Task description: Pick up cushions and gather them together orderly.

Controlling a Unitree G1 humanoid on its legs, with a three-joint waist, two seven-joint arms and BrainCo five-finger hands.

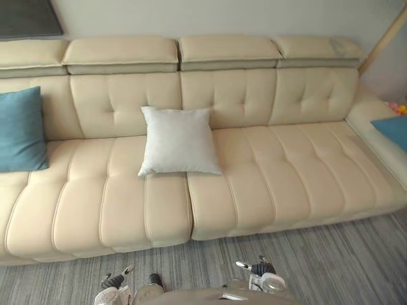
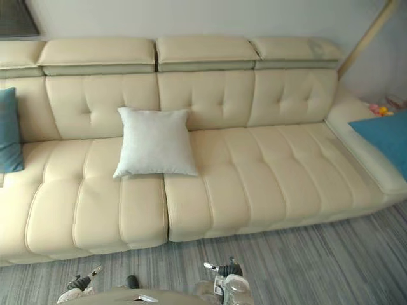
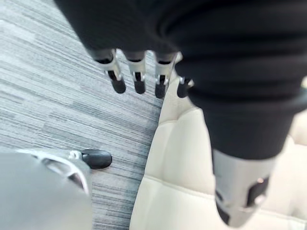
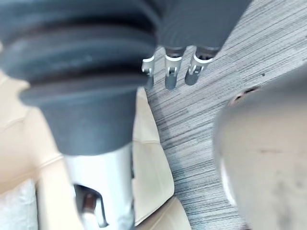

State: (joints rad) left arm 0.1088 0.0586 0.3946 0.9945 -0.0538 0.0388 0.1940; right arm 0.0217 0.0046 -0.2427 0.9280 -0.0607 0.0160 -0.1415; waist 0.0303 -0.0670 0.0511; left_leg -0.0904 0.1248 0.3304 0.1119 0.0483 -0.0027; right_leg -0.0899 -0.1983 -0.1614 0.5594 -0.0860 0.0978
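Note:
A white cushion (image 1: 180, 141) leans against the backrest at the middle of the cream sofa (image 1: 273, 171). One blue cushion (image 1: 21, 130) stands against the backrest at the far left. Another blue cushion (image 2: 385, 136) lies on the sofa's right end section. My left hand (image 3: 139, 76) hangs low in front of the sofa's front edge, fingers relaxed and holding nothing. My right hand (image 4: 170, 72) hangs the same way over the carpet, open and empty. Both hands (image 1: 114, 279) (image 1: 261, 270) sit at the bottom of the eye views, well short of any cushion.
Grey striped carpet (image 1: 331, 254) runs along the sofa's front. A wooden pole (image 1: 385, 38) leans at the back right. Small colourful objects (image 1: 399, 108) lie behind the right end section. A dark panel (image 1: 28, 18) hangs on the wall at upper left.

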